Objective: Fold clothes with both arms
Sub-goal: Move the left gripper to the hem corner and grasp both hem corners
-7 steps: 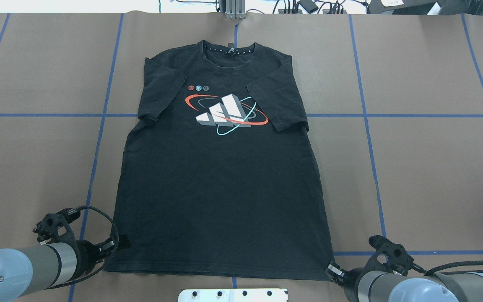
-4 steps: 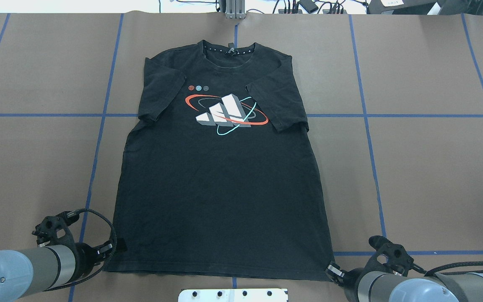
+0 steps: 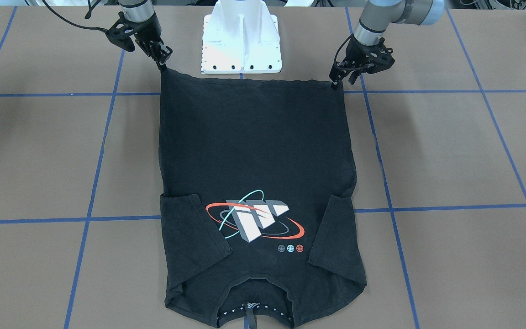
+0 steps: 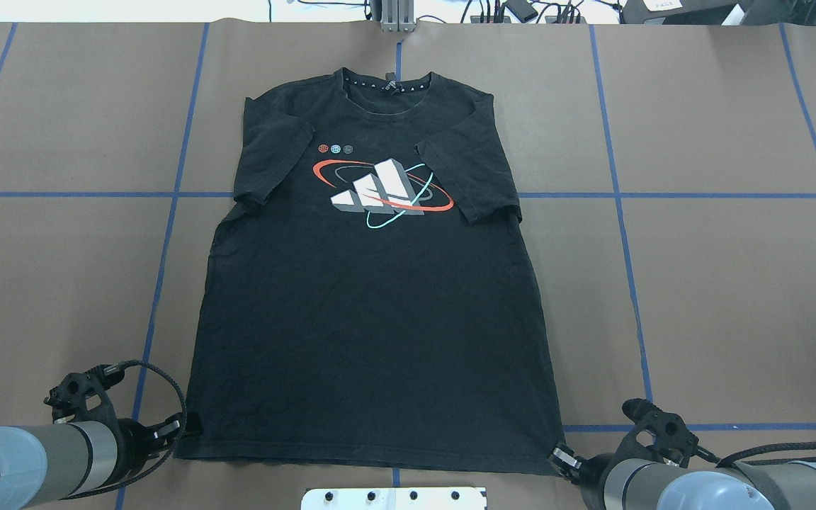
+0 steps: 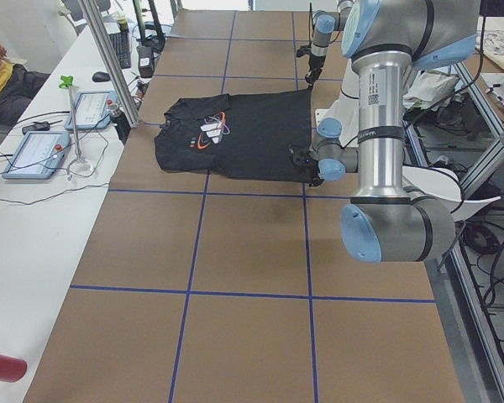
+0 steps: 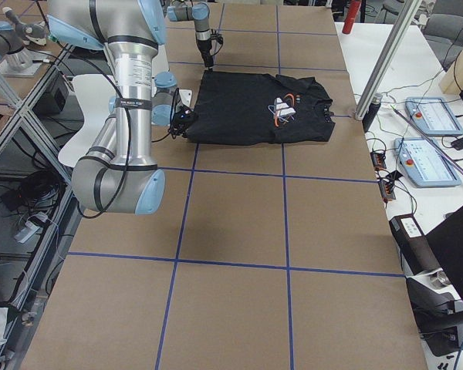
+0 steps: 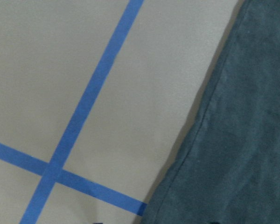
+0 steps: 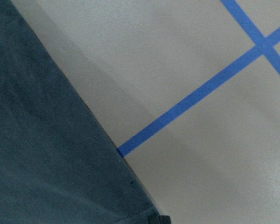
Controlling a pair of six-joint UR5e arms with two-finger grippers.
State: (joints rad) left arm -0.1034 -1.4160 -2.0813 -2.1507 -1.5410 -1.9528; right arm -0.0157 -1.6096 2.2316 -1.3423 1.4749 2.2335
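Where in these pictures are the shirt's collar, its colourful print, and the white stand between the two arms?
T-shirt collar [image 4: 369, 86], overhead exterior view, on the dotted inner neckband.
Print [image 4: 378, 190], overhead exterior view, on the white-grey blocks.
White stand [image 3: 263, 50], exterior front-facing view, on its flat base plate.

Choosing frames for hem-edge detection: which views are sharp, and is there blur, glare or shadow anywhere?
Overhead exterior: evenly lit, T-shirt hem crisp, no glare. Front-facing: equally sharp. Left wrist: close, slightly soft, fabric looks washed-out blue-grey. Right wrist: similar, with a shadow band beside the shirt's edge.
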